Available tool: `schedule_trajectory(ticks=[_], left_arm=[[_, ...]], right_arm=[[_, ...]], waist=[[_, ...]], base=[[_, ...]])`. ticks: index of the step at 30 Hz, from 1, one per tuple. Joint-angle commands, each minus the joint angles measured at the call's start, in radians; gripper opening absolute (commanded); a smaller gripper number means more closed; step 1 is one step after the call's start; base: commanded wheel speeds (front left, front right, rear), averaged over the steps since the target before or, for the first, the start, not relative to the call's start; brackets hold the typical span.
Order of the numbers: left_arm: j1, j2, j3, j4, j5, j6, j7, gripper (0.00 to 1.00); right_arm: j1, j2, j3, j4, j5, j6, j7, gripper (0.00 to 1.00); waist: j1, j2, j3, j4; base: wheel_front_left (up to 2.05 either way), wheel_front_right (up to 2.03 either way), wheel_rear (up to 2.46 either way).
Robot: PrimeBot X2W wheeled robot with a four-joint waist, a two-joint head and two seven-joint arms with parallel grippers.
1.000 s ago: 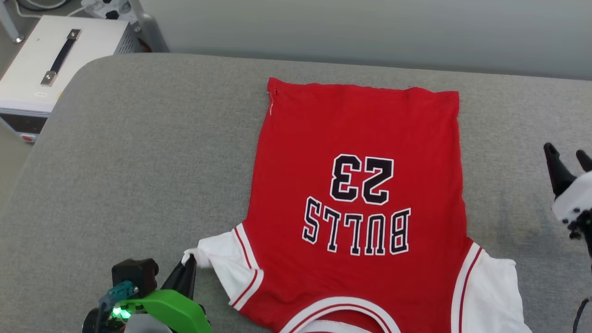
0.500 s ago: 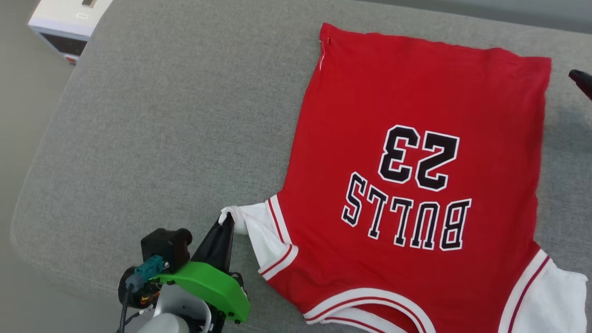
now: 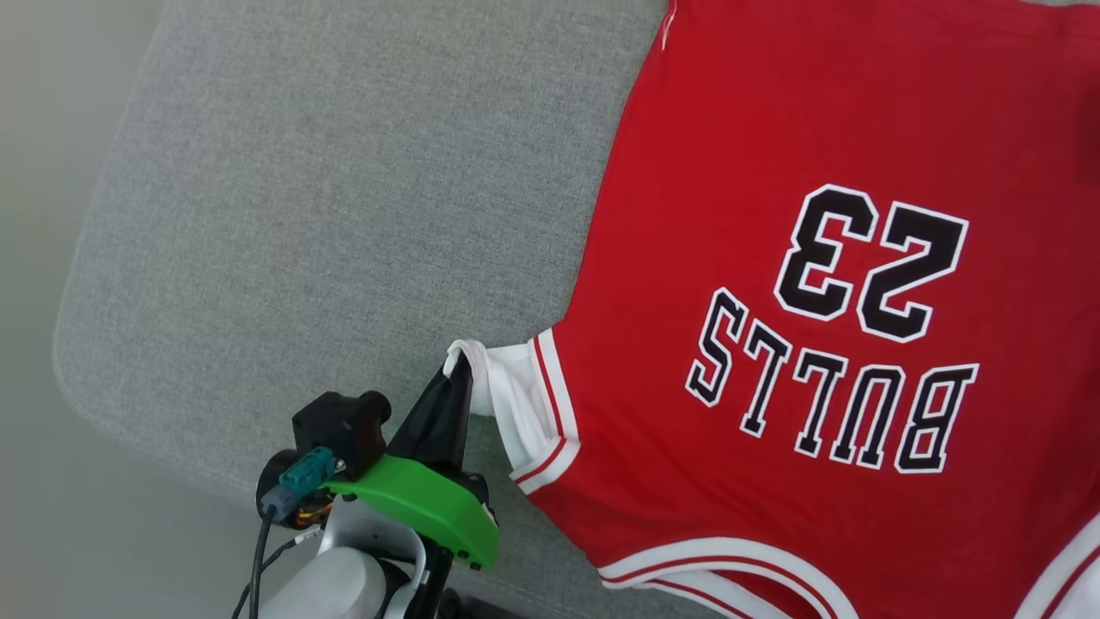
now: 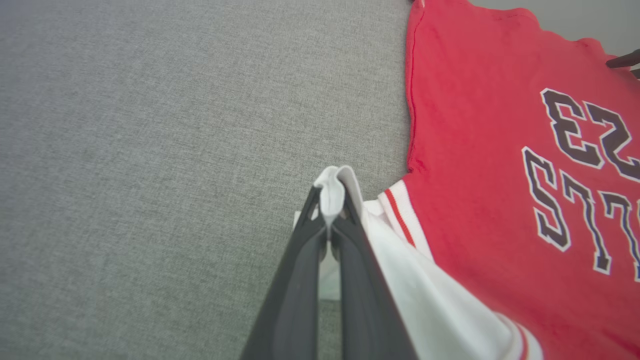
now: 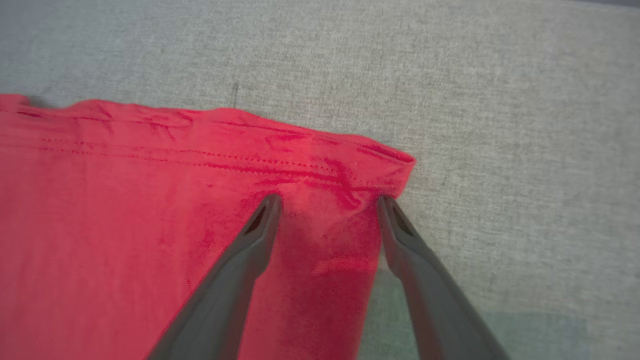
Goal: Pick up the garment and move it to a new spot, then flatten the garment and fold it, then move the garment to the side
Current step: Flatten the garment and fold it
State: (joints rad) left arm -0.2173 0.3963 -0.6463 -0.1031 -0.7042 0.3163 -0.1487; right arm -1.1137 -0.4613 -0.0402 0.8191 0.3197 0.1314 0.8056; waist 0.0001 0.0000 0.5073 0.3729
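Note:
The garment [image 3: 773, 155], a red jersey with white sleeves and black "BULLS 23" lettering, lies spread flat on the grey cushion [image 3: 344, 189], lettering up. My left gripper [image 3: 460, 371] is shut on the tip of the white sleeve [image 4: 334, 187] at the garment's near left corner. In the right wrist view my right gripper [image 5: 327, 202] is open, its two fingers spread over the red hem corner [image 5: 350, 170] of the garment; one fingertip rests on the cloth, the other at its edge. In the left wrist view a dark fingertip [image 4: 622, 61] of the other arm shows at the far right.
The cushion's rounded left edge [image 3: 86, 258] drops to pale floor [image 3: 34, 430] on the left. Bare grey cushion spreads left of the garment and beyond the hem in the right wrist view [image 5: 500, 100].
The head camera has swung down and left, so the whole picture shifted up and right. My left gripper keeps its hold on the sleeve tip. The white box has left the picture.

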Motion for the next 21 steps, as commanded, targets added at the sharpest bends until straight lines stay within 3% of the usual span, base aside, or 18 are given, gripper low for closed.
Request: schedule_trajectory(ticks=[1,4,6,7,14,21], left_arm=[[-0.027,-0.010,0.000,0.007,0.011,-0.006,-0.009,0.00],[-0.032,-0.017,-0.001,0.020,0.009,-0.009,-0.016,0.00],[-0.034,-0.022,0.000,0.027,0.006,-0.010,-0.021,0.00],[-0.035,-0.024,0.001,0.030,0.005,-0.011,-0.023,0.00],[-0.032,-0.028,-0.001,0.057,-0.006,-0.016,-0.025,0.00],[0.008,-0.007,0.015,0.086,-0.033,-0.007,-0.019,0.00]], right_arm=[[0.002,0.007,0.006,0.029,-0.012,-0.001,0.032,1.00],[0.016,0.011,0.013,0.067,-0.024,-0.001,0.098,1.00],[0.025,0.011,0.012,0.078,-0.027,-0.001,0.122,0.22],[0.029,0.010,0.010,0.087,-0.032,-0.001,0.138,0.00],[0.027,0.006,0.007,0.068,-0.045,-0.001,0.121,0.00],[0.073,-0.031,0.047,0.029,-0.040,-0.001,0.072,0.00]], waist=[[-0.0001,0.0000,0.036,0.023],[-0.0001,0.0000,0.040,0.022],[-0.0001,0.0000,0.038,0.022],[-0.0001,0.0000,0.037,0.022],[-0.0001,0.0000,0.002,0.020],[-0.0001,0.0000,-0.104,-0.019]], base=[[0.00,0.00,0.00],[0.00,0.00,0.00],[0.00,0.00,0.00],[0.00,0.00,0.00],[0.00,0.00,0.00],[0.00,0.00,0.00]])
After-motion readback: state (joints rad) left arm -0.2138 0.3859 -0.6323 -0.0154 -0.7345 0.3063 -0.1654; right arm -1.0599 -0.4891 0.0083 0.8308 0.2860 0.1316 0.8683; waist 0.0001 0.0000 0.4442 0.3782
